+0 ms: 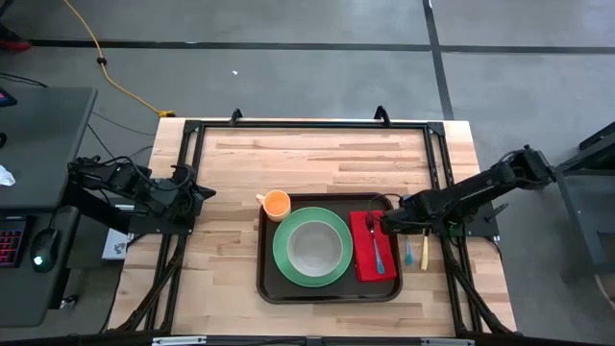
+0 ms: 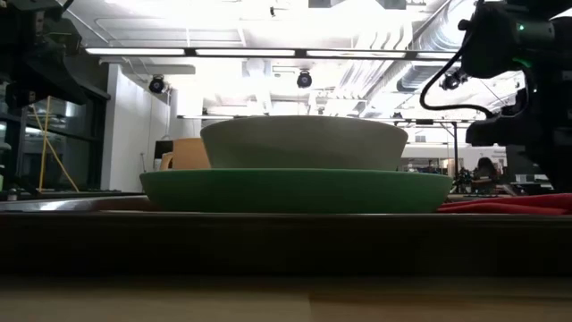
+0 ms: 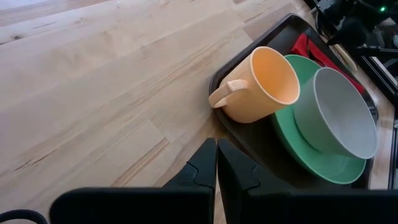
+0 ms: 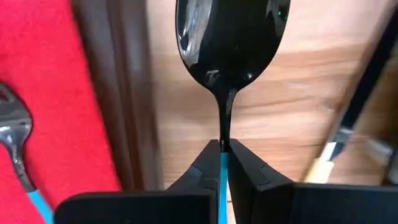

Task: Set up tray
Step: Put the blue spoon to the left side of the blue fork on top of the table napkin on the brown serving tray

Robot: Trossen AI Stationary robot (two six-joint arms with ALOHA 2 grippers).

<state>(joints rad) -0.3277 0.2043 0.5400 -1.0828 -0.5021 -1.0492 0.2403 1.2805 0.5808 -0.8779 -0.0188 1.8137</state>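
1. On the wooden bench (image 1: 317, 154), toward its near right part, sits the dark brown tray (image 1: 267, 279), and it is already well stocked: a green plate (image 1: 284, 258) with a grey bowl (image 1: 315, 247) on it fills the middle.
2. An orange mug (image 1: 277, 203) stands at the tray's far left corner, touching or nearly touching the plate's rim.
3. Along the tray's right side lies a red napkin (image 1: 363, 264), and a fork with a blue handle (image 1: 376, 245) rests on it.
4. My right fingers (image 4: 222, 163) are clamped on the blue handle of a spoon (image 4: 229, 37), its dark bowl pointing away from my wrist. From my wrist camera the spoon hangs over bare wood just outside the tray's right rim, beside the napkin.
5. My left fingers (image 3: 217, 167) are pressed together and hold nothing; that arm waits over the bench's left edge, well apart from the tray.
6. Just right of the tray, on the bench, lies a piece with a yellow handle (image 1: 424, 252), probably a knife, though I cannot tell for sure.
7. So I judge the setting more than half done: plate, bowl, mug, napkin and fork are placed; the spoon I hold is not yet down, and the yellow-handled piece looks still to come.
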